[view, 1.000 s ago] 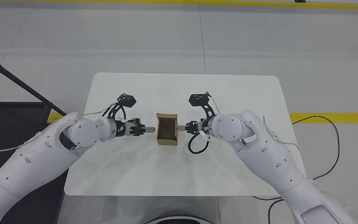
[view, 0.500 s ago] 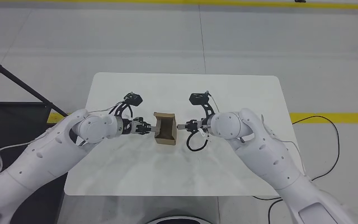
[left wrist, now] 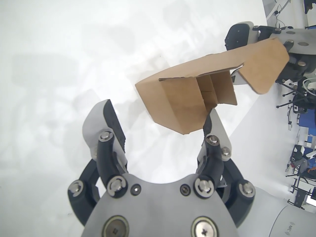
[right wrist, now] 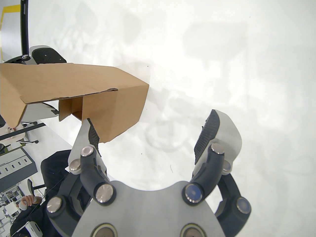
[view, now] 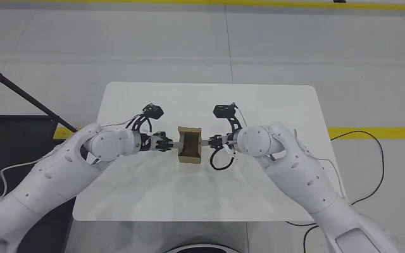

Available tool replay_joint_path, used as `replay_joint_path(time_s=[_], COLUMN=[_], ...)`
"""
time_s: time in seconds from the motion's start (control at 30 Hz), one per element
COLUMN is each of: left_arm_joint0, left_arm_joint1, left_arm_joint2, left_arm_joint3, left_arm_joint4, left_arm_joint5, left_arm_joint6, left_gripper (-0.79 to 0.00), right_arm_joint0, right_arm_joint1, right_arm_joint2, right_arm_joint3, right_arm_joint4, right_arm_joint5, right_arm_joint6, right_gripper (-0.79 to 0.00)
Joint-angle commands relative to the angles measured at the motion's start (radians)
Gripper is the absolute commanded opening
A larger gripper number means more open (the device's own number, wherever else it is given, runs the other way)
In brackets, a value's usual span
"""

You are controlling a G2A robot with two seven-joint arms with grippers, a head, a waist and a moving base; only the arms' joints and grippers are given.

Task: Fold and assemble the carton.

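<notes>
A small brown carton (view: 189,145) stands open-topped in the middle of the white table (view: 266,107). My left gripper (view: 171,145) is at its left wall, my right gripper (view: 207,144) at its right wall. In the left wrist view the carton (left wrist: 187,104) has a loose side flap, and my left gripper (left wrist: 161,122) is open, with one fingertip (left wrist: 212,124) touching the flap's edge. In the right wrist view my right gripper (right wrist: 150,129) is open too. One of its fingertips (right wrist: 90,130) rests against the near flap of the carton (right wrist: 86,87).
A black frame and dark floor area (view: 25,120) lie beyond the table's left edge. A black cable (view: 370,171) runs off the right side. There is free table surface in front of and behind the carton.
My left gripper has moved right, from a short gap away to up against the carton's left wall. The carton shifted slightly. The right gripper stayed at the right wall.
</notes>
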Motion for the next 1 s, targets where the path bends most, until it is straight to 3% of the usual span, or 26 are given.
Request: replay_joint_path(time_s=[0.0, 0.57, 0.97], left_arm_joint0=[0.015, 0.104, 0.087], left_arm_joint1=[0.004, 0.019, -0.021], left_arm_joint2=[-0.019, -0.136, -0.113], left_arm_joint3=[-0.008, -0.005, 0.015], left_arm_joint4=[-0.002, -0.035, 0.012], left_arm_joint5=[-0.006, -0.048, 0.003], left_arm_joint6=[0.003, -0.017, -0.035], left_gripper=[-0.062, -0.089, -0.111], right_arm_joint0=[-0.002, -0.02, -0.019], right_arm_joint1=[-0.001, -0.008, -0.018], right_arm_joint2=[0.002, 0.02, 0.022], right_arm_joint3=[0.0, -0.013, -0.016], right_arm_joint4=[-0.002, -0.024, -0.04], right_arm_joint5=[-0.002, -0.01, -0.01], right_arm_joint6=[0.0, 0.015, 0.024], right_gripper=[0.0, 0.0, 0.0])
